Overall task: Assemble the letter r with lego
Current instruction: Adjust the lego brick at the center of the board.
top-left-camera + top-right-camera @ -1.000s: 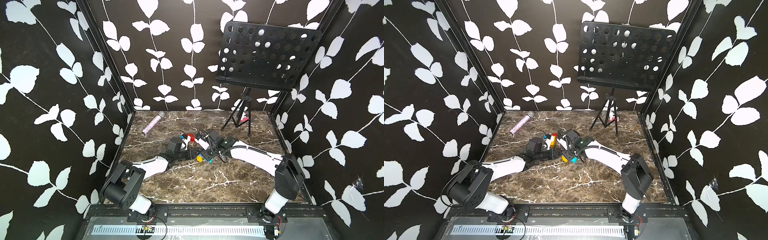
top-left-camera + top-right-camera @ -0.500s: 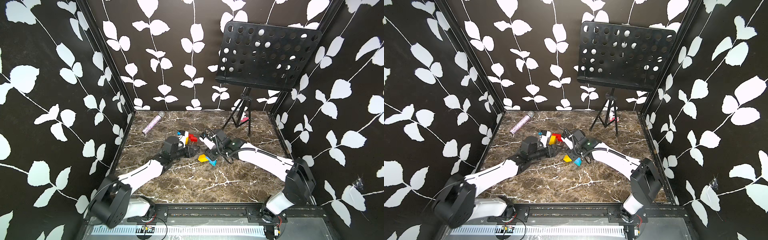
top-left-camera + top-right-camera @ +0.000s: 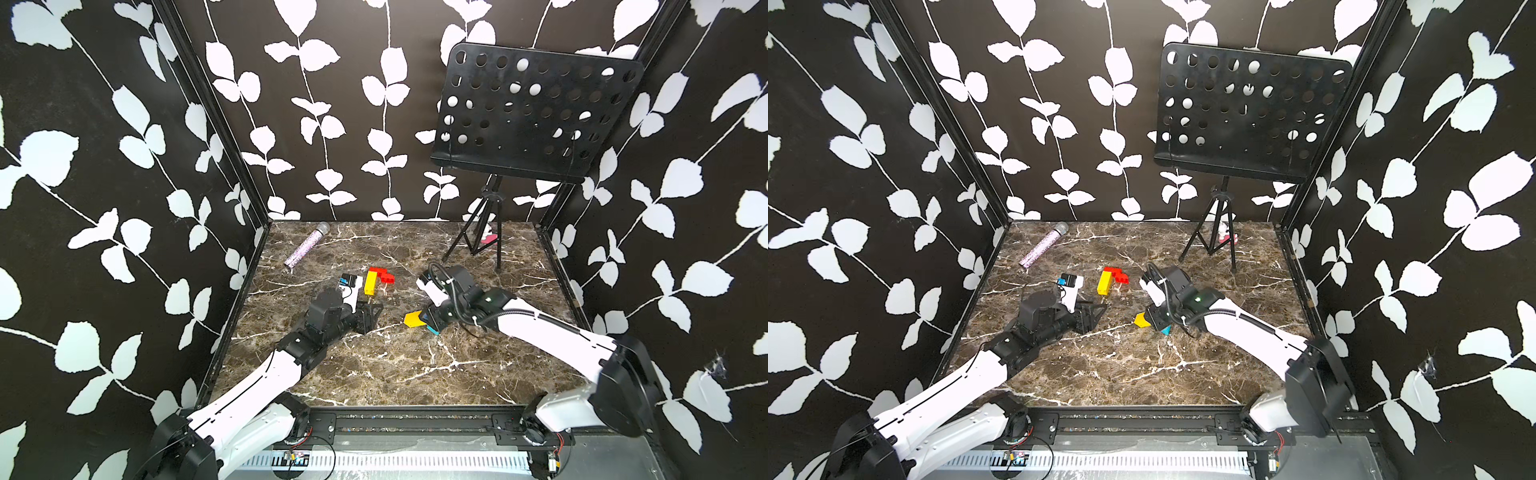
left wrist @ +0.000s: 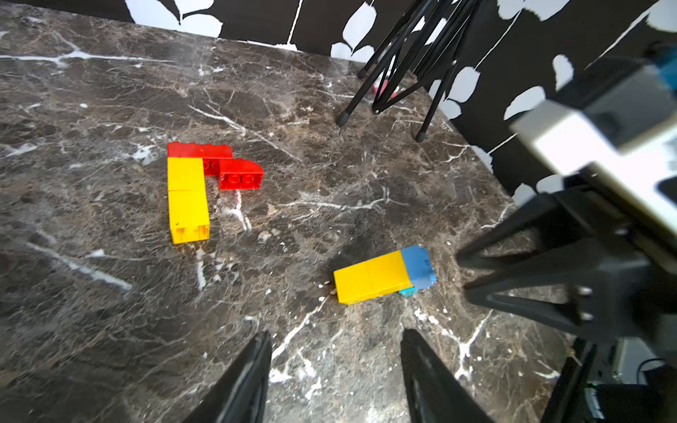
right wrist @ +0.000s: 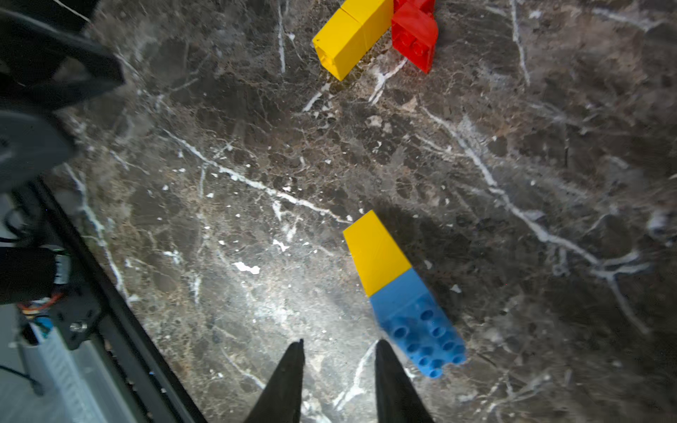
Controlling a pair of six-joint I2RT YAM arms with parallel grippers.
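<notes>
The lego lies in two joined pieces on the marble table. An L-shaped piece of yellow and red bricks rests mid-table. A yellow and blue piece lies nearer the front, with a teal brick showing under its blue end. My left gripper is open, empty, and short of both pieces. My right gripper hovers open just beside the blue end, with nothing between its fingers.
A glittery purple microphone lies at the back left. A black music stand on a tripod stands at the back right, with a small pink object at its feet. Patterned walls close in three sides.
Both grippers were close together at the bricks. The left has drawn back toward the front, leaving the yellow and red piece on the table. The right arm now sits by the yellow and blue piece.
</notes>
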